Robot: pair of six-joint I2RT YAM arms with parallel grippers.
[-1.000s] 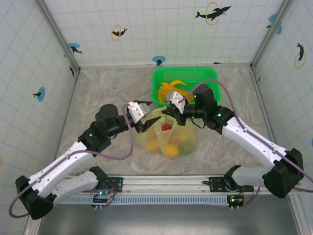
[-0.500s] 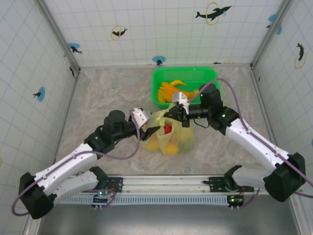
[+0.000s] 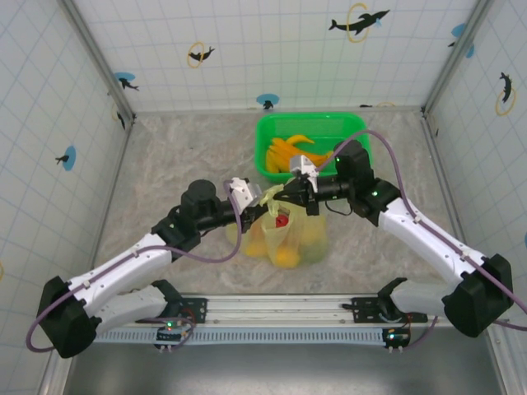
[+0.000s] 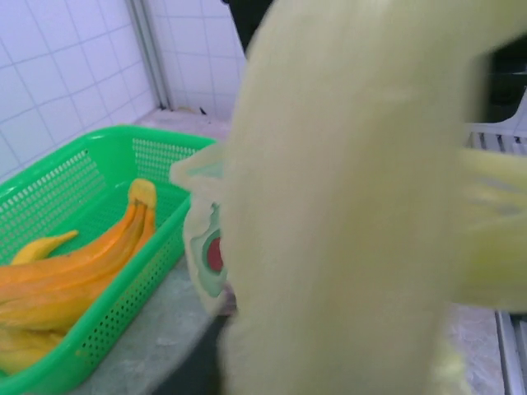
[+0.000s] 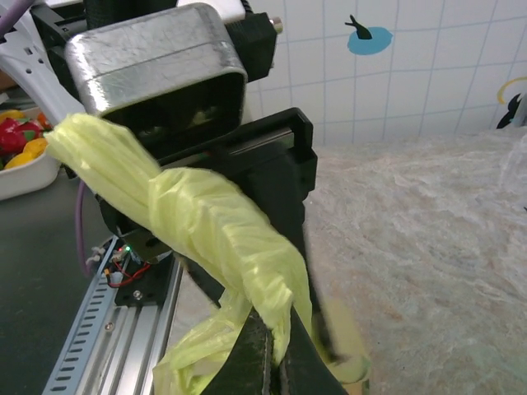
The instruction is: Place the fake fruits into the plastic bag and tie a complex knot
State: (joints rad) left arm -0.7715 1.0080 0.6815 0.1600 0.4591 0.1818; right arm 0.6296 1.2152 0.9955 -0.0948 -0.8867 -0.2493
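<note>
The plastic bag (image 3: 284, 239) stands mid-table with yellow-orange fake fruits (image 3: 284, 257) and a red one (image 3: 282, 220) inside. My left gripper (image 3: 263, 201) is at the bag's top left and shut on a handle. That handle (image 4: 346, 206) hangs blurred right in front of the left wrist camera and hides the jaws. My right gripper (image 3: 290, 194) meets it from the right. In the right wrist view it (image 5: 277, 355) is shut on a twisted handle strip (image 5: 214, 222), which stretches up to the left wrist's silver housing (image 5: 156, 70).
A green basket (image 3: 356, 125) sits behind the bag with several bananas (image 3: 286, 152) in it. The left wrist view has the basket (image 4: 123, 138) and bananas (image 4: 74, 271) at its left. An aluminium rail (image 3: 272, 309) runs along the near edge.
My left arm has swung right, up to the bag's top, and its gripper has gone from open to shut. The right gripper stays shut on its handle, shifted slightly.
</note>
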